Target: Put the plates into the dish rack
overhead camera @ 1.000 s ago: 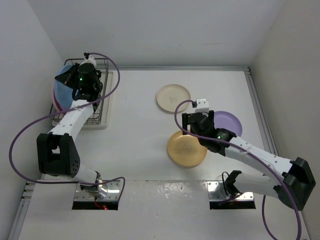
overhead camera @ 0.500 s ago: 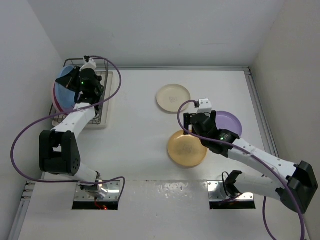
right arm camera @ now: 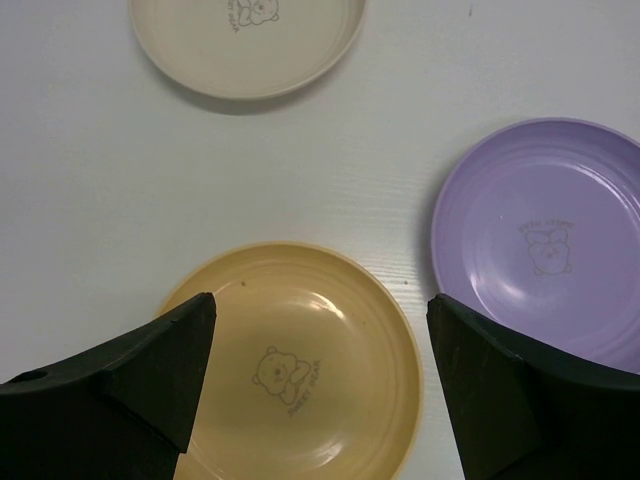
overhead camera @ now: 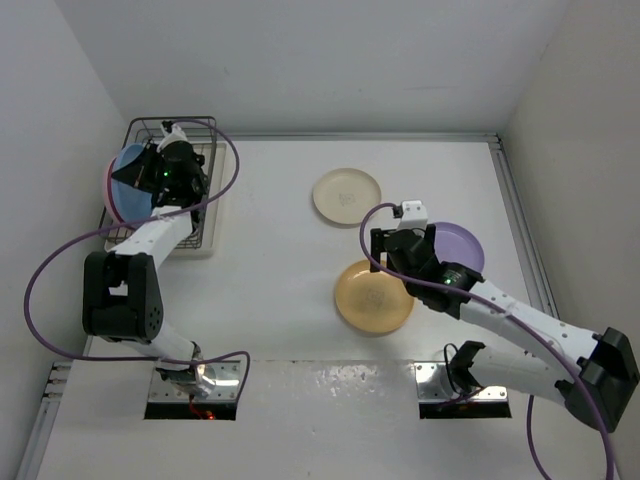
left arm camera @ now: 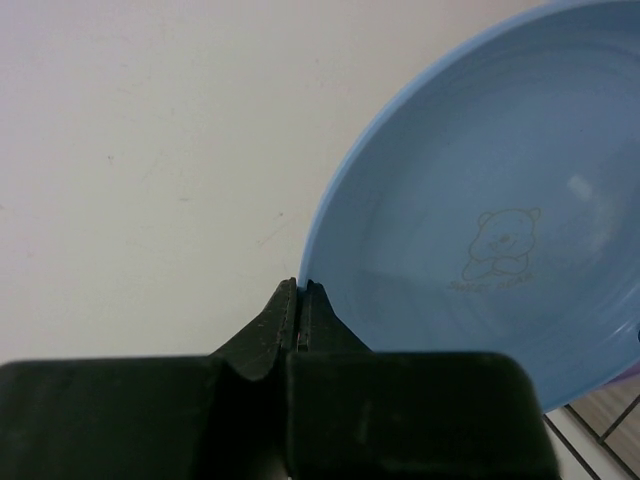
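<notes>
Held by its rim in the closed left gripper [left arm camera: 301, 292], the blue plate [left arm camera: 480, 190].

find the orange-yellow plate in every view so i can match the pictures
Top external: the orange-yellow plate lies flat, lower centre.
Left wrist: not in it; only the blue plate and a sliver of a purple-pink one show there.
Right wrist: bottom centre, its lower edge cut off by the frame.
Shared landmark: the cream plate, lying beyond it in the top external view and at the top edge of the right wrist view.
</notes>
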